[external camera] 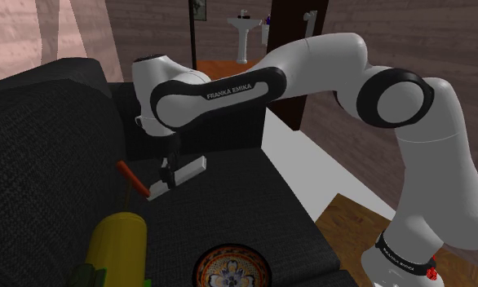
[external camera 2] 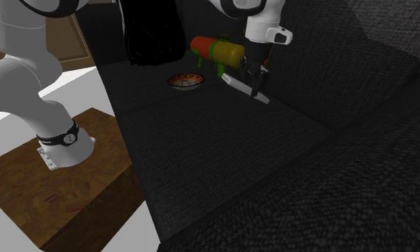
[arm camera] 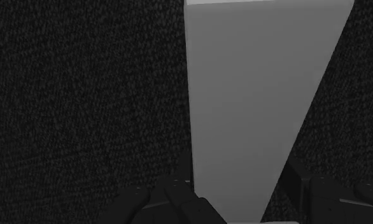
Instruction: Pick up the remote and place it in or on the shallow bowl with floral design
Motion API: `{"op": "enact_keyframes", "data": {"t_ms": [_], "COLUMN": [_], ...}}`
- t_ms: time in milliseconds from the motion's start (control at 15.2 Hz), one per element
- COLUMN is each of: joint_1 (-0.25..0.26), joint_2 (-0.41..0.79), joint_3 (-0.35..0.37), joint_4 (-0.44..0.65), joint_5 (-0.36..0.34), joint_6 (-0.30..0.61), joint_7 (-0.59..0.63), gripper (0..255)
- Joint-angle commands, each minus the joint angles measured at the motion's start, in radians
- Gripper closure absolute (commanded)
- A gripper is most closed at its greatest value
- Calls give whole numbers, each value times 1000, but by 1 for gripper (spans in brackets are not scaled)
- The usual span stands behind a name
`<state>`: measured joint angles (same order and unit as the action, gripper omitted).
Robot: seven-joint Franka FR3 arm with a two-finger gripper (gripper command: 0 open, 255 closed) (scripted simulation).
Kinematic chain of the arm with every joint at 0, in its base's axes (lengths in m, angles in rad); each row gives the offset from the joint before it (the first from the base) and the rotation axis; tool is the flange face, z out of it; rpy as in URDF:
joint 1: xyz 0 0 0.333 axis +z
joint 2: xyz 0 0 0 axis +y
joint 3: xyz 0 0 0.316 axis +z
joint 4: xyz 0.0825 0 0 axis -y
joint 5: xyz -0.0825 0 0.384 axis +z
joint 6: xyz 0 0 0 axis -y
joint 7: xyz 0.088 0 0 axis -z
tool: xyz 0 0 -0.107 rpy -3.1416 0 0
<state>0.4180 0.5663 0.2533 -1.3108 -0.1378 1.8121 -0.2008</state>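
Remote (arm camera: 255, 95) clenched in end effector (arm camera: 236, 188), seemingly off-centre; risk: long body pivots in the grip and slips onto sofa (external camera: 50, 163) before reaching floral bowl (external camera: 232, 271).

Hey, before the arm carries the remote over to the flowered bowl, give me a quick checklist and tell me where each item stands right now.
1. Grip: the gripper has its fingers against both long sides of the grey remote: ok.
2. Remote lifted clear of the black sofa: cannot tell.
3. Floral bowl upright with nothing in it: ok.
4. Route from the remote to the bowl: the yellow and green toy lies beside it, not across it: ok.
5. Orange stick clear of the remote: not ok, their ends seem to touch.
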Motion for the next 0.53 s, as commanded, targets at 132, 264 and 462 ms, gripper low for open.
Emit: {"op": "enact_keyframes", "data": {"t_ms": [132,264,462], "joint_1": [1,3,5], "joint_2": [-8,-9,-49], "joint_3": [1,1,8], "joint_4": [43,69,20], "joint_5": [2,3,9], "joint_6": [-47,-74,-66], "joint_7": [-4,-5,8], "gripper": [255,255,255]}}
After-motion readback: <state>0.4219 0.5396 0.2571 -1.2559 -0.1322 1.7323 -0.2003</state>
